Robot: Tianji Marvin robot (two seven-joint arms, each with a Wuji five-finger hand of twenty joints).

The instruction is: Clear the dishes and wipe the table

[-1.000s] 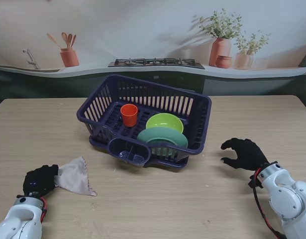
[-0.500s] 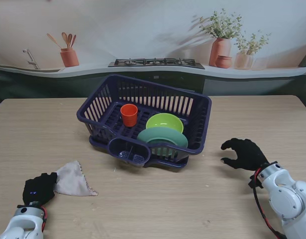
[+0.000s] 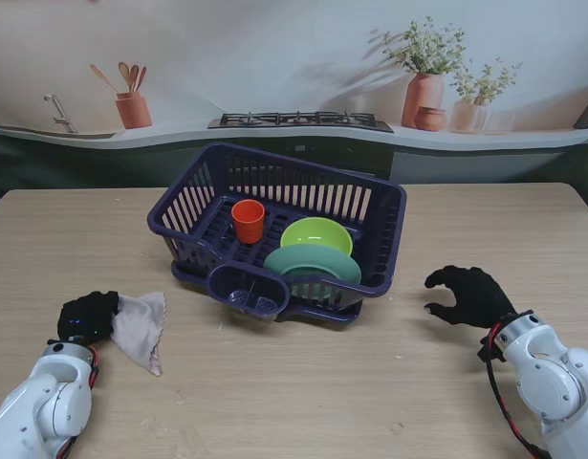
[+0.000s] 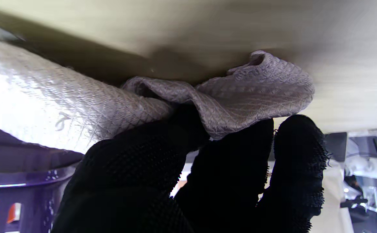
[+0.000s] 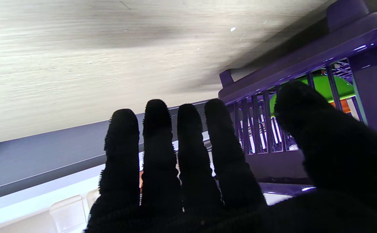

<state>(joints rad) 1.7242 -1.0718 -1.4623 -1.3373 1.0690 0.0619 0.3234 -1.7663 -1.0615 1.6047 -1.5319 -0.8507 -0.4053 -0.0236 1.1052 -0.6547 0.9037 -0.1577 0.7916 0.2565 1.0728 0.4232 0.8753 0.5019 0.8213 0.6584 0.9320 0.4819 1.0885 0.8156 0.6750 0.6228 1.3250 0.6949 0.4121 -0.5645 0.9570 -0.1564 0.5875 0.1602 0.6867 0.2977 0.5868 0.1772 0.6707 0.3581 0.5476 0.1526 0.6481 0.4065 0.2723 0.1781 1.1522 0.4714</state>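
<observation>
1. While the left robot hand (image 3: 87,316) rests on the table (image 3: 303,392) at the near left, its black-gloved fingers (image 4: 237,168) are closed on one edge of the grey cloth (image 3: 141,327).
2. From that grip the cloth spreads to the right and trails nearer to me, ending in a point on the wood; the left wrist view shows its woven fabric (image 4: 227,97) bunched over the fingertips and pressed against the table.
3. At the near right, the right robot hand (image 3: 470,295) hovers with its fingers (image 5: 156,145) apart and curved, holding nothing.
4. Between the 2 arms and farther from me stands the purple dish rack (image 3: 375,206), close to the cloth and near the right robot hand.
5. Inside the rack, an orange cup (image 3: 248,220) stands upright toward the left.
6. To the cup's right sits a lime green bowl (image 3: 315,232), and just nearer to me a teal plate (image 3: 311,262) leans on edge in the slots.
7. At the rack's near left corner is a rounded cutlery holder (image 3: 249,289); what it holds I cannot tell.
8. Through the rack's bars, the right wrist view catches the green bowl (image 5: 334,87) and a sliver of orange beside it.
</observation>
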